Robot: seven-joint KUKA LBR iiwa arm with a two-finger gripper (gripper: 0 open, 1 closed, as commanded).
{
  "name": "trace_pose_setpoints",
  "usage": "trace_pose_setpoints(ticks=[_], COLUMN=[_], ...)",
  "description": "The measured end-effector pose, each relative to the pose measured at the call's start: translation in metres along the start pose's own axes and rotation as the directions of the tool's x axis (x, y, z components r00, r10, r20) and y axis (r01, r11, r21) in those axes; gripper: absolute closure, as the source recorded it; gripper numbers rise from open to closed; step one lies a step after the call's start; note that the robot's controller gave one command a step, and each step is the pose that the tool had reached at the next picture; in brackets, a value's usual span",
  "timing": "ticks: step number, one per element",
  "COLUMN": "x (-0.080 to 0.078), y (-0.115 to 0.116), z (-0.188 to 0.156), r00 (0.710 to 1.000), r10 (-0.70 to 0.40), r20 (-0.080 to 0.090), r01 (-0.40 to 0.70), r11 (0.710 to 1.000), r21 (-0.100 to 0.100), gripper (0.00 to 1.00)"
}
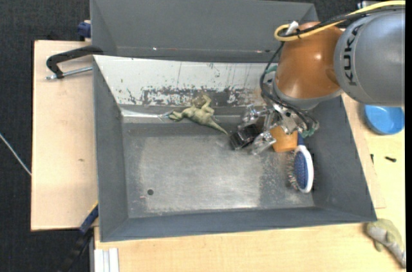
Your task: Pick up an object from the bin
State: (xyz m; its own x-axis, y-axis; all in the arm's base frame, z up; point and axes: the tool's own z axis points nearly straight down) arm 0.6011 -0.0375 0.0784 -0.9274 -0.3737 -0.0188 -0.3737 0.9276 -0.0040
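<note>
Reaching into the bin from the right, the pincer sits low over the back right of the floor, right against a small black object. Whether it is open or already closed on that object I cannot tell. A blue-and-white brush lies near it on the right, and a green toy dinosaur rests further left by the back wall. By my judgement the approach is made, while a sure grip and the lift out are left.

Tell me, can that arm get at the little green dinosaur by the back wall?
Probably yes. The green dinosaur lies uncovered, and the arm hangs just to its right. The back wall close behind may crowd it.
</note>
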Motion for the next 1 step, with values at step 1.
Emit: trace_pose_setpoints(ticks=[1], x=[0.0688], y=[-0.0865], z=[-0.1613], r00=[0.997], r10=[-0.078], r20=[-0.007], r01=[0.078], r11=[0.997], r21=[0.006], gripper=[1.00])
